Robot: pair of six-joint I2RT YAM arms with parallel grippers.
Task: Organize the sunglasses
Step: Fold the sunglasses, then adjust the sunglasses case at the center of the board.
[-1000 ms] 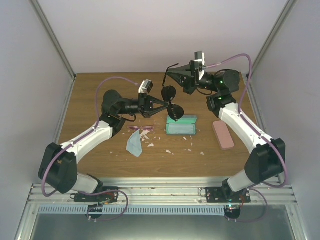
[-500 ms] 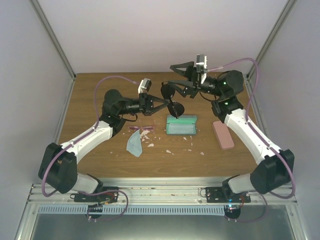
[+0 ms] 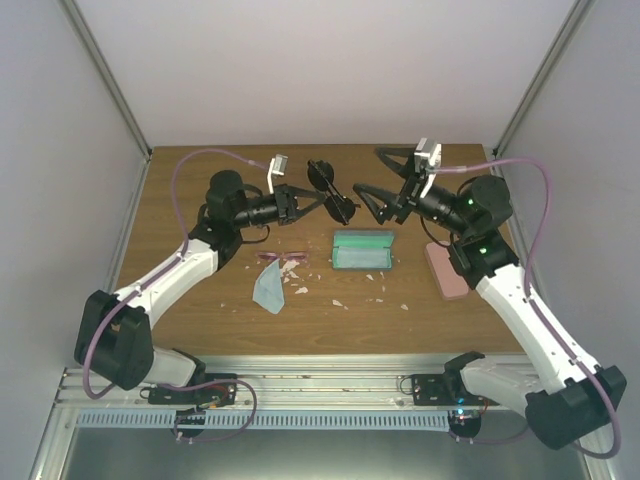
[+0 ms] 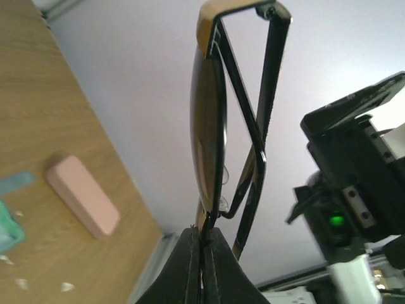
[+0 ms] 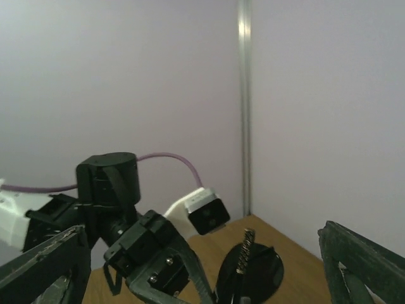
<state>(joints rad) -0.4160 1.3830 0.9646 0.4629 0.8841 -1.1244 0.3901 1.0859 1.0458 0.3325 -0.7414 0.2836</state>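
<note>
Containers: two cases on the table (image 3: 352,330). The blue-grey case (image 3: 362,248) lies mid-table. The pink case (image 3: 445,270) lies well to its right, partly under the right arm. From above, the blue-grey case shows a darker rim around a pale centre. I cannot tell for certain whether it is open. Both pairs of sunglasses are outside the cases.

Task items: the black sunglasses (image 3: 333,191) are held off the table, behind the blue-grey case. The left tool (image 3: 320,196) is clamped tight on them. The pink sunglasses (image 3: 282,258) lie flat on the table to the left of the blue-grey case, just beside the blue cloth (image 3: 268,288).

Right tool (image 3: 366,168): fingers spread wide, nothing between them. It is raised and faces the black pair, close but apart from it.

View differences:
- The left wrist view shows the pinch itself. The fingers meet on the thin frame at the bottom edge, and the lens stands edge-on with its temples folded across. The pink case appears below on the table.
- The right wrist view shows its own two fingers far apart at the frame corners, with the left tool and one dark lens between them.
- Only the top view shows the pink pair and the cloth.

Counts: sunglasses 2, cases 2, cloth 1, scraps several.
</note>
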